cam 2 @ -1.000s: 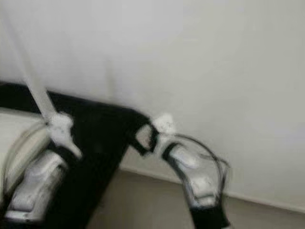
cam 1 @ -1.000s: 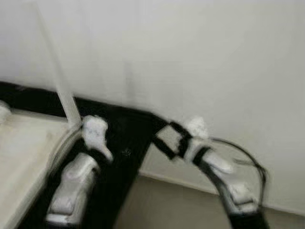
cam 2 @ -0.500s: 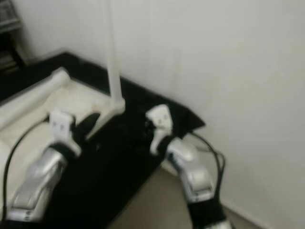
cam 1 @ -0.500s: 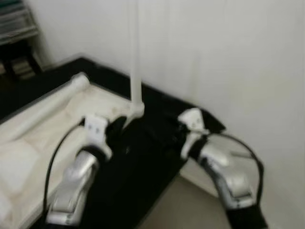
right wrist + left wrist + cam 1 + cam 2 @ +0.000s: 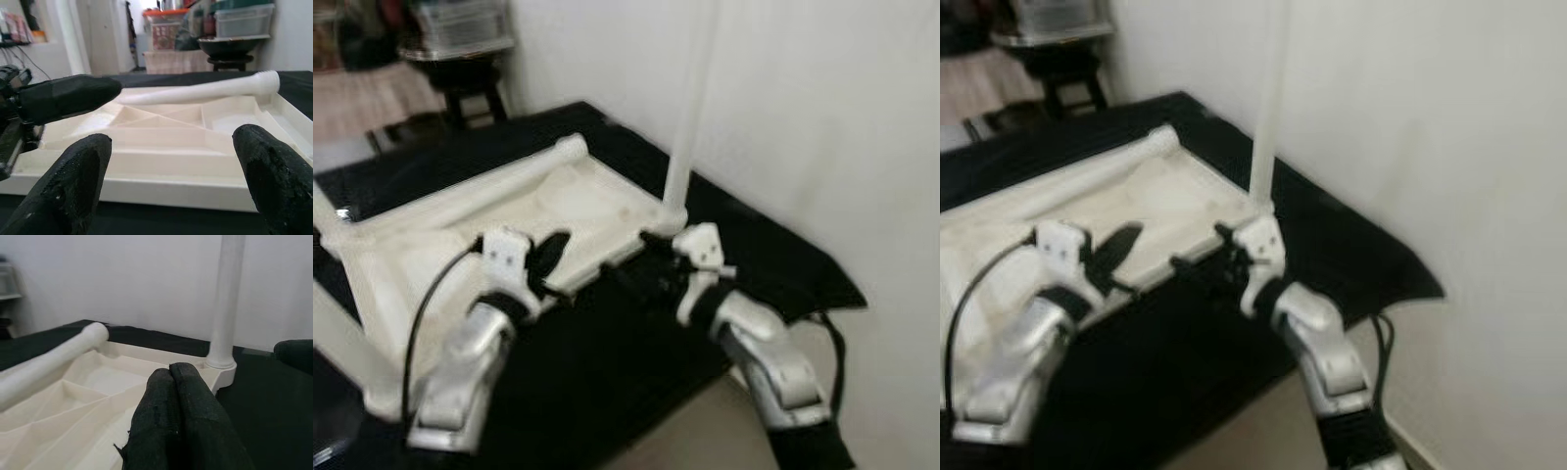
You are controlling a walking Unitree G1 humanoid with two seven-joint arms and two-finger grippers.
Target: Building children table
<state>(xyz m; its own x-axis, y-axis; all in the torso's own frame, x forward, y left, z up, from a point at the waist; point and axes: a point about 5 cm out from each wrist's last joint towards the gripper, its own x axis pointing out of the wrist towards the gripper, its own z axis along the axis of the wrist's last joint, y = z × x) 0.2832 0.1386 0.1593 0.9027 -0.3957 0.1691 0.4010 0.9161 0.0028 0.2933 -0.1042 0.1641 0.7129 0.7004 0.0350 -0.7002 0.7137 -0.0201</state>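
Note:
The white children's table top [image 5: 431,259] lies upside down on a black mat [image 5: 773,264]. One white leg [image 5: 690,108] stands upright in the corner nearest the wall. Another leg [image 5: 480,191] lies loose along the far rim. My left gripper [image 5: 546,257] is shut with nothing in it and hovers over the ribbed underside; its fingers [image 5: 171,396] are pressed together. My right gripper [image 5: 631,269] is open at the near rim, close to the upright leg's corner. Its fingers [image 5: 63,186] are spread wide and face the rim [image 5: 171,181].
A white wall [image 5: 822,117] runs close along the right. At the back stands a dark stool [image 5: 460,73] with plastic boxes on it. The mat ends at a corner on the right, with beige floor [image 5: 695,431] below. More white legs rise at the table's left corners [image 5: 342,343].
The whole view has swung left, away from the bare wall, bringing the upturned table top into sight. Both arms hold much the same pose; the right gripper is now at the table's rim.

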